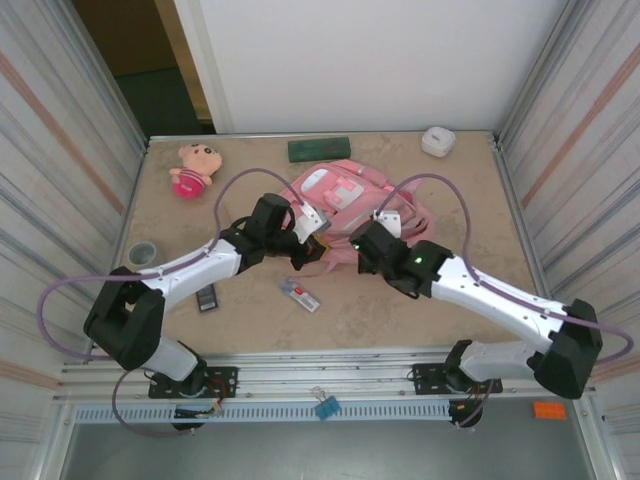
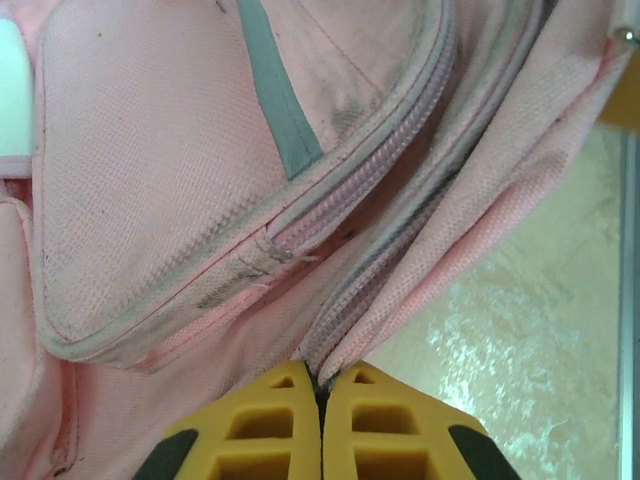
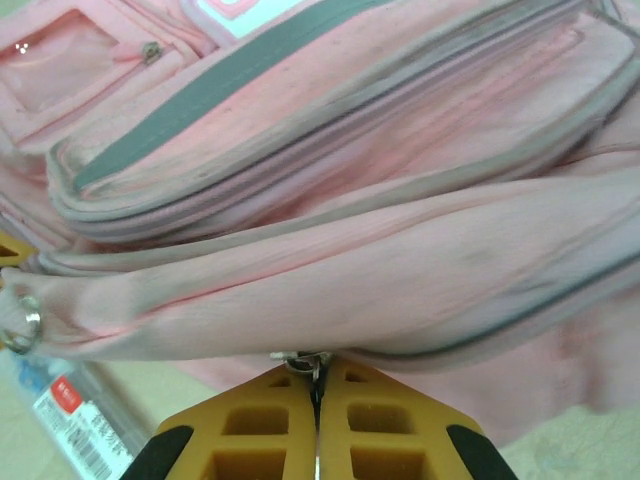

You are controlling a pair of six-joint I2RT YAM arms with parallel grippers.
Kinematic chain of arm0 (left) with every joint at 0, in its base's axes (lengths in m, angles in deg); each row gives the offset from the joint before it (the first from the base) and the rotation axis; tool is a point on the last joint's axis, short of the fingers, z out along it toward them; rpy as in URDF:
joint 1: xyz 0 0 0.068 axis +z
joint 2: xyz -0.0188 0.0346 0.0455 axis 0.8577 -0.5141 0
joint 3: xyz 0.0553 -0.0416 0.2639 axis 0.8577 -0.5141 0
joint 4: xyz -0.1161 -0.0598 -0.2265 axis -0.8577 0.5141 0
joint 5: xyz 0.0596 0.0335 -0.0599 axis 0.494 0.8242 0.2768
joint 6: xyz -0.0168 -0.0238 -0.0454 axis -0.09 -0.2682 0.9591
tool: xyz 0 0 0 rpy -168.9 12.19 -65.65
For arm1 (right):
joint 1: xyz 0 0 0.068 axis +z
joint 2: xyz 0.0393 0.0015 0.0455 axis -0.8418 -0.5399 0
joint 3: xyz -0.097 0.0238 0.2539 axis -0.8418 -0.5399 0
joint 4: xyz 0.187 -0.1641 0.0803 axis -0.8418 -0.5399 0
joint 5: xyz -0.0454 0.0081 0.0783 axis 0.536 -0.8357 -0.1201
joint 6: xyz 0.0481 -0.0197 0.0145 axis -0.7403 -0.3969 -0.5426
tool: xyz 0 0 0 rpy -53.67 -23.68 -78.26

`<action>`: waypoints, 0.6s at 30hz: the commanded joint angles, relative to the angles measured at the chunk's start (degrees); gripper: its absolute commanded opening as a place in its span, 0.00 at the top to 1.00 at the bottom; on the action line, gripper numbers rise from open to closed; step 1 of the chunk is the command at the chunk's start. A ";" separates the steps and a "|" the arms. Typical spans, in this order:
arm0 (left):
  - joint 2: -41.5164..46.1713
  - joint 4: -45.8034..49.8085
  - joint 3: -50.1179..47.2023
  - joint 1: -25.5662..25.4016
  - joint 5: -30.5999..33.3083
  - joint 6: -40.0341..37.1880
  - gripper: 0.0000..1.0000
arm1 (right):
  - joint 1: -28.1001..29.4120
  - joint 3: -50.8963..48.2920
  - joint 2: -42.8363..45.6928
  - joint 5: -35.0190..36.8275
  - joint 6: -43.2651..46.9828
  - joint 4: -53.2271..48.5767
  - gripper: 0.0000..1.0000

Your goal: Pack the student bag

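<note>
top view, bag: the student bag lies flat in the upper centre of the frame on the table, with both arms reaching to its near edge.
top view, hands: left hand and right hand sit close together at the bag's lower edge. Can't read either grip from up here.
left wrist view: left hand is clenched on the pink seam at bottom centre, right where the zip track runs in.
right wrist view: right hand is clamped on what looks like the little metal zip pull at bottom centre. It's a bit blurry, so only fairly sure.
doing it well: I'd use the left as an anchor to hold the fabric taut, then drag the pull along the track, not upward, so the loose fold doesn't snag.
table: beige marbled top, plush doll upper left, green case at top.
room: ribbed metal panels on both sides, white wall at top, dark doorway upper left.
</note>
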 commanded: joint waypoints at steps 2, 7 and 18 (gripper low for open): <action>2.52 4.03 -0.97 2.26 5.79 -5.33 1.00 | -6.00 -3.09 4.73 -18.90 9.65 -1.81 1.00; 2.82 0.86 -1.83 2.54 2.70 -0.16 0.87 | -5.44 -7.27 4.86 -28.05 6.56 6.38 1.00; 10.58 -3.51 -10.83 4.83 13.37 41.14 0.27 | -5.37 -9.73 -1.25 -29.58 5.76 11.00 1.00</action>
